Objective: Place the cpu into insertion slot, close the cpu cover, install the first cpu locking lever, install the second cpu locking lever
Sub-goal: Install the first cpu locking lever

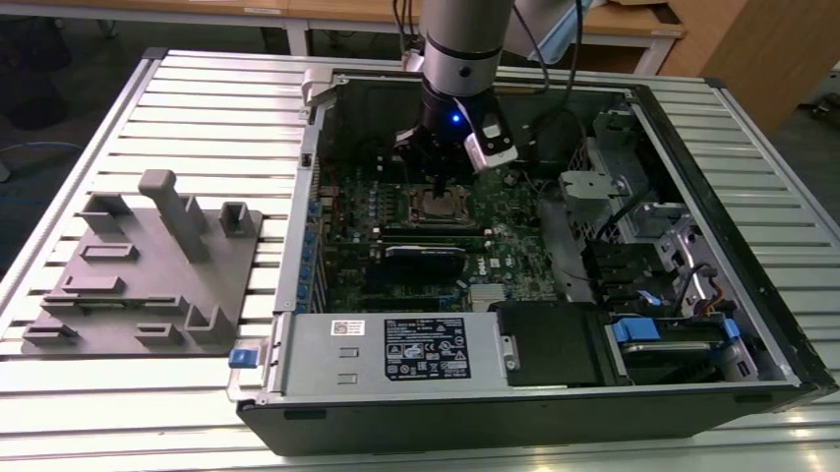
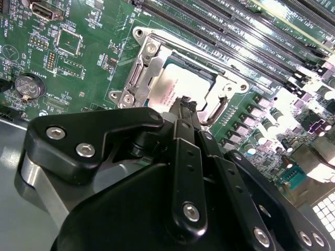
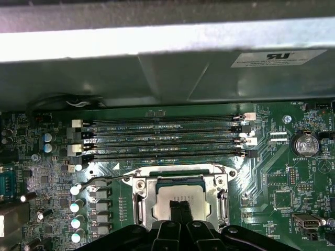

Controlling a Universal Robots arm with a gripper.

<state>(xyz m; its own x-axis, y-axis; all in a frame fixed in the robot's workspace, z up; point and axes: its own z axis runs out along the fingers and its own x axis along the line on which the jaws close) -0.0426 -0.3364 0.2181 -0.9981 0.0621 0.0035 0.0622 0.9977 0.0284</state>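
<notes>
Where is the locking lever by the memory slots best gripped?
On the lever, likely the bent free end, which juts past the cover's corner toward the capacitors. Come from above, pinching across the wire: the rest of the rod hugs the cover's edge, leaving little to grab.

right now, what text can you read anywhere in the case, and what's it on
The power supply label: print too small to read.
The case wall sticker: a mark and fine lines, not legible.
The cpu: faint print on top, unreadable.
The motherboard: tiny white markings, unreadable.
Nothing can be quoted.
</notes>
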